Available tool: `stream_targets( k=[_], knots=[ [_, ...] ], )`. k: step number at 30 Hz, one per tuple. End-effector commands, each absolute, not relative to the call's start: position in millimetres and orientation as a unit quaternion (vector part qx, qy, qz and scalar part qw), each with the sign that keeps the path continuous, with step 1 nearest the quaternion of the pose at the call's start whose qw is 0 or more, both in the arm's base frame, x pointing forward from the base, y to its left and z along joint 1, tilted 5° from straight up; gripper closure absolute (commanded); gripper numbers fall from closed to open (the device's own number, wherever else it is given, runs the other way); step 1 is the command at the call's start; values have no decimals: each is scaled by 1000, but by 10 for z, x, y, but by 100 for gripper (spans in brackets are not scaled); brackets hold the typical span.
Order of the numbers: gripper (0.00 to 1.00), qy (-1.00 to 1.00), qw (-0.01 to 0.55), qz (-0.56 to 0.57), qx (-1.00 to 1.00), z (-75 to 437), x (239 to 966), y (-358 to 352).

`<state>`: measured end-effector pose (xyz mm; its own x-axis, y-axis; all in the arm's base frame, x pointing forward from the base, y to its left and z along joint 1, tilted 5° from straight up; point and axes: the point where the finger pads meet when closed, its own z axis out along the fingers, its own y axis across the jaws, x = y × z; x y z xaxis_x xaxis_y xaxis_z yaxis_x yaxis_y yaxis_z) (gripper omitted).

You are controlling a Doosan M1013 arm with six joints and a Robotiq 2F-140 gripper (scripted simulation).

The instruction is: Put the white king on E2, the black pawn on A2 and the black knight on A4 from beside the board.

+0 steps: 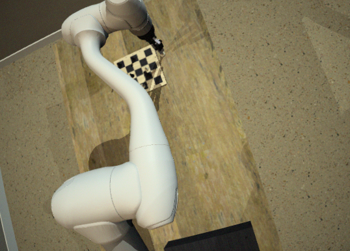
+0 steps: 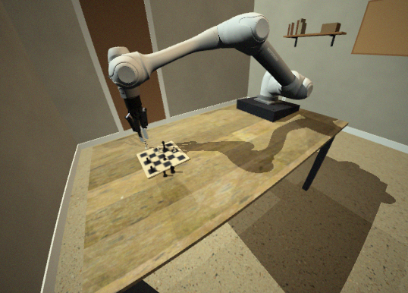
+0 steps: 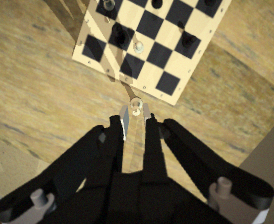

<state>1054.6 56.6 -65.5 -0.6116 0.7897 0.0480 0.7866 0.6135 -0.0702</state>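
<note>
The white king (image 1: 163,54) (image 2: 146,144) (image 3: 136,105) stands on the table just outside the edge of the board (image 2: 145,170) (image 3: 175,101). My gripper (image 1: 160,49) (image 2: 143,139) (image 3: 135,112) is open to a narrow gap and points down right over the king. In the wrist view the king's top shows between the fingertips, with slim gaps at its sides. Two black pieces stand beside the board's near edge in the exterior view, a larger one (image 2: 172,169), seemingly the knight, and a smaller one (image 2: 164,174), seemingly the pawn.
Several pieces stand on the board, among them a tall black piece (image 2: 164,146), a black piece (image 3: 189,40), another black piece (image 3: 119,35) and a small white piece (image 3: 138,47) near my gripper's side. My arm hides part of the board in the top view.
</note>
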Motion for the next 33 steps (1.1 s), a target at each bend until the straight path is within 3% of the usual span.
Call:
stream_targets(
  k=[1, 33],
  knots=[
    [75, -897, 37, 21, -439, -731, 10540, 566],
    [75, -897, 37, 21, -439, -953, 10521, 564]
  ],
)
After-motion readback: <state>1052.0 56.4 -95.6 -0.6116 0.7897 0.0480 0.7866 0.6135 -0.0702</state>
